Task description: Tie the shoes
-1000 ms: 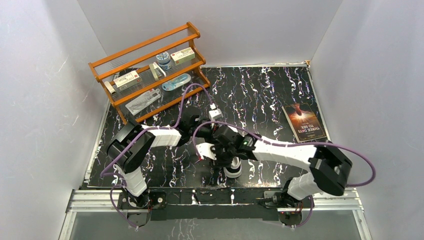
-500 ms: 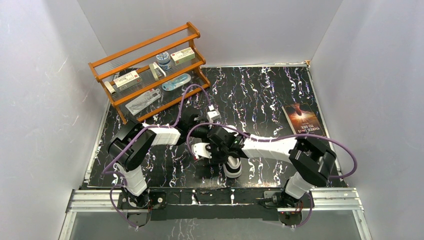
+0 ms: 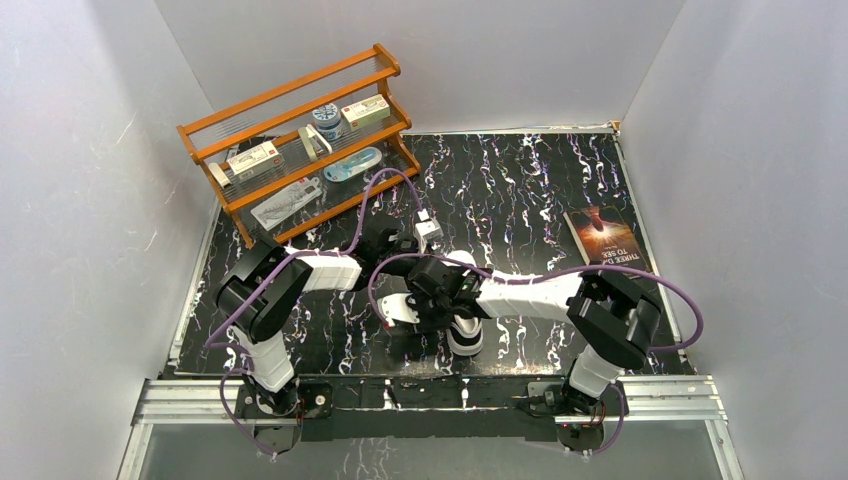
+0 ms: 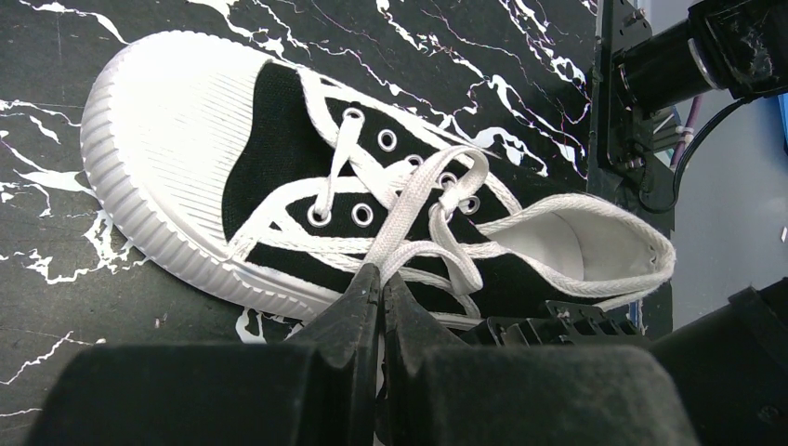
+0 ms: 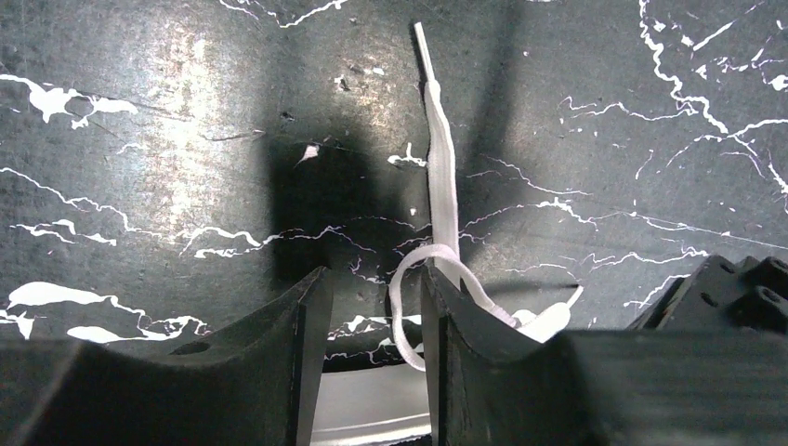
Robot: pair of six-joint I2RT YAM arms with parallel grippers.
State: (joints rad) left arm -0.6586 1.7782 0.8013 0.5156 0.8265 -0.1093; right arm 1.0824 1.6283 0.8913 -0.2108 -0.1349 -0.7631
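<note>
Presently, left gripper point(image 4: 379, 277) jaws pinch shut on a white lace point(image 4: 423, 200). Right gripper point(image 5: 372, 283) jaws stand parted, lace looping between them. Black sneaker point(image 3: 466, 334), laces loose, sits lower centre on worktop point(image 3: 520, 190).

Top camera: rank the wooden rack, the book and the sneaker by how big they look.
1. wooden rack, clearly largest.
2. book.
3. sneaker, though the arms hide part of it, so its gap to the book is unsure.
</note>
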